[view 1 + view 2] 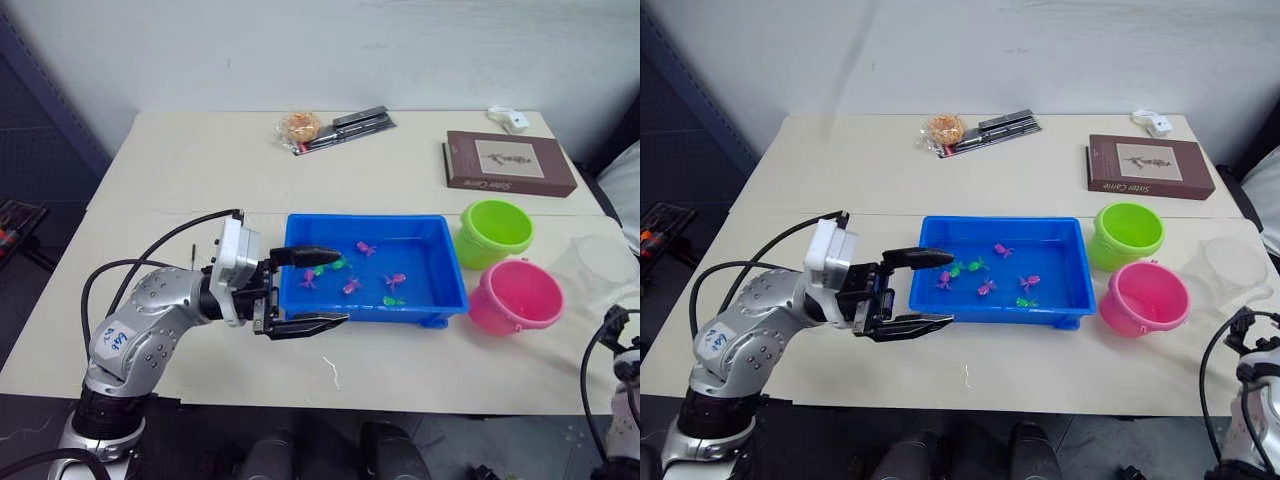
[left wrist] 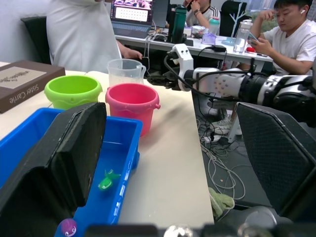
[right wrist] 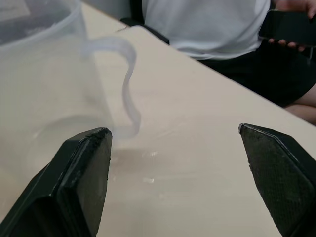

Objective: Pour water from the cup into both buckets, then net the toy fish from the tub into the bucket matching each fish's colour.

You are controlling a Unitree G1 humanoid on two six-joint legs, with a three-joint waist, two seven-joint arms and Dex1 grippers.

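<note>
The blue tub (image 1: 365,217) sits mid-table holding water and several tiny toy fish, pink ones (image 1: 366,248) and green ones (image 1: 393,300). My left gripper (image 1: 338,288) is open at the tub's left end, with one finger over the rim and the other outside the front wall. To the tub's right stand the lime-green bucket (image 1: 495,228) and the pink bucket (image 1: 518,295). The clear cup (image 1: 600,265) stands further right near the table's edge. My right gripper (image 3: 177,163) is open just beside the cup's handle (image 3: 129,84), holding nothing.
A brown book (image 1: 508,163) lies at the back right, with a small white object (image 1: 510,119) behind it. A snack packet and a black flat item (image 1: 330,127) lie at the back centre. People (image 2: 291,29) sit beyond the table's right edge.
</note>
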